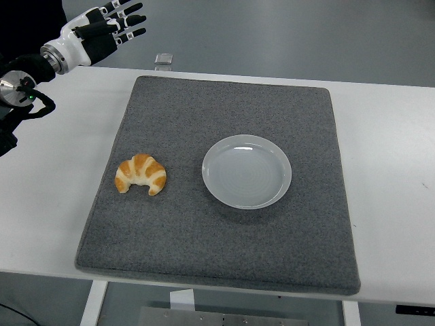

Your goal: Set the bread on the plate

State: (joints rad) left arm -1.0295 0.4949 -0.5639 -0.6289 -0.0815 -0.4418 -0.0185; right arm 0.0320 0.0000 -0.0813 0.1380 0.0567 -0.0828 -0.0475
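The bread, a croissant, lies on the grey mat toward the desk's left side, apart from the empty white plate near the mat's middle. The left hand hovers over the far left corner, fingers spread wide, holding nothing.

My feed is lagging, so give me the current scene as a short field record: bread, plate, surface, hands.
bread: golden-brown croissant, on the mat, left of the plate, untouched
plate: round white empty plate, mid-mat
surface: grey felt mat on white table
left hand: black-and-white five-fingered hand, raised at far left, fingers extended, holding nothing
right hand: not in view
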